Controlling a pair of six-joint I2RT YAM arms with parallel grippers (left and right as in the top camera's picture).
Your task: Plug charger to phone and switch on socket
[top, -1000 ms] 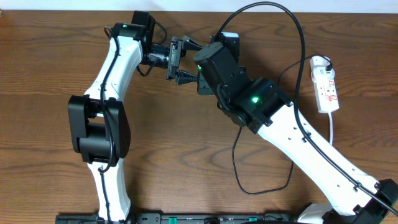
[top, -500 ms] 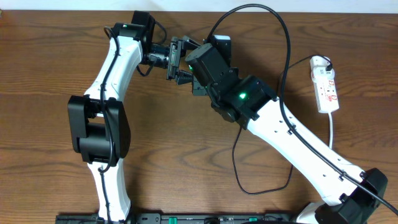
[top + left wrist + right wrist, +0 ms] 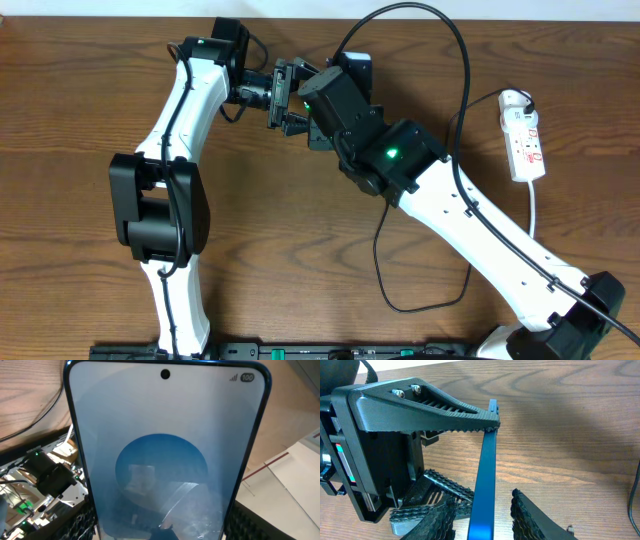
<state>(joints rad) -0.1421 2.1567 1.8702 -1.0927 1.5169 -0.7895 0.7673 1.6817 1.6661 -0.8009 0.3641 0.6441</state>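
Note:
The phone (image 3: 162, 450) fills the left wrist view, its screen pale blue with a darker round shape. My left gripper (image 3: 162, 521) is shut on it, one ridged finger (image 3: 80, 527) on each long side. In the right wrist view the phone (image 3: 485, 475) shows edge-on as a thin blue strip. My right gripper (image 3: 483, 500) is open and straddles that edge with a gap on each side. From overhead, both grippers meet at the back centre and hide the phone. The charger's cord lies on the wood; its plug tip is hidden. The socket (image 3: 525, 135) lies far right.
The socket's white cord (image 3: 535, 215) runs toward the front right. The charger's slack forms a loop (image 3: 420, 300) on the wood under the right forearm. In the right wrist view the left gripper's black body (image 3: 375, 455) stands close on the left.
My right gripper has moved left and slightly back, closer to the left gripper, and in the last half second it has barely moved. The left arm holds still.

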